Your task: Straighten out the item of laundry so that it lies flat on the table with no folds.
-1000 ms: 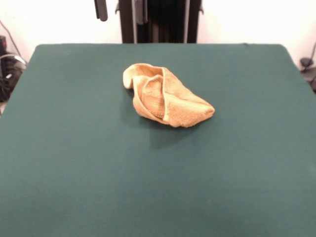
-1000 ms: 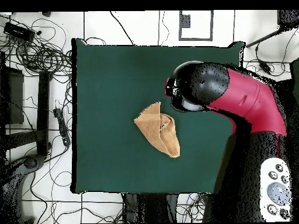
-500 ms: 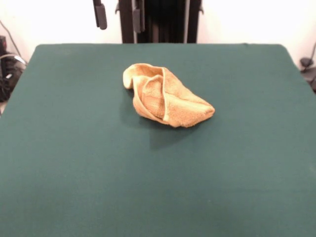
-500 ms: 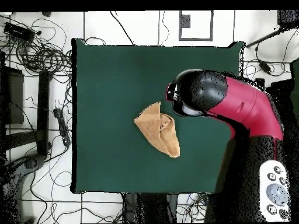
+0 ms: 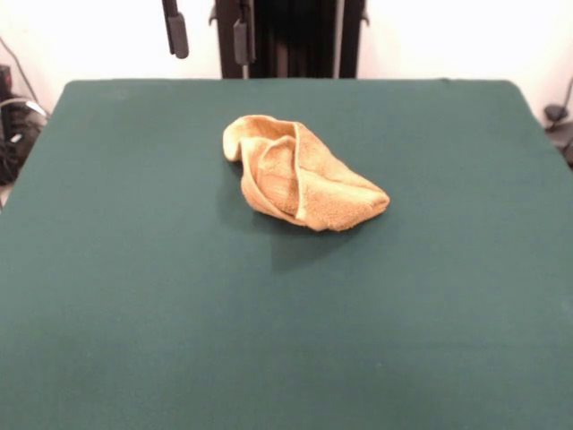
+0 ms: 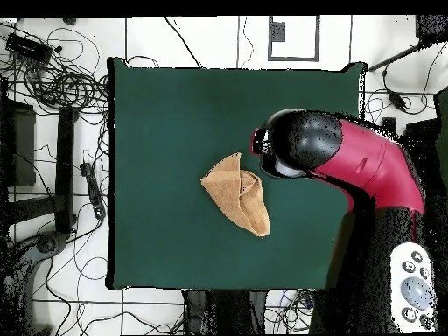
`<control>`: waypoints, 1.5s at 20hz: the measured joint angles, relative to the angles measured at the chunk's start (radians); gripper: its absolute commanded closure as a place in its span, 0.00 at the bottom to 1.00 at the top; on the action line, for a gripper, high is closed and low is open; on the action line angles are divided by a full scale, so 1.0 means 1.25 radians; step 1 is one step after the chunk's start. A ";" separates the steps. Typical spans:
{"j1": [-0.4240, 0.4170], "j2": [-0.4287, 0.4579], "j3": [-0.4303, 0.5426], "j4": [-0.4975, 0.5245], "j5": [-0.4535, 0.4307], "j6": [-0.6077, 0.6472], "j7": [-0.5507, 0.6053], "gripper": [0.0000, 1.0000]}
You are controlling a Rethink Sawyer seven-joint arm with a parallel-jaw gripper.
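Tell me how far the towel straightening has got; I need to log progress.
Nothing looks done: the small golden yellow-orange terry-cloth towel lies bunched and folded over itself near the middle of the dark green felt-topped table. In hand: the gripper hangs open, high above the middle part of the table, apart from the towel. Left: grasping an edge and spreading it flat.

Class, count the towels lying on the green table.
1. The towel lies crumpled near the middle of the table, slightly toward its far side. Nothing else could hide another.
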 measured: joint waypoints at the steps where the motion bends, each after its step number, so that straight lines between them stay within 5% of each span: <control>1: 0.000 0.000 0.000 0.000 -0.001 0.000 0.000 0.00; 30: 0.047 0.000 0.000 0.004 -0.006 0.000 0.000 0.00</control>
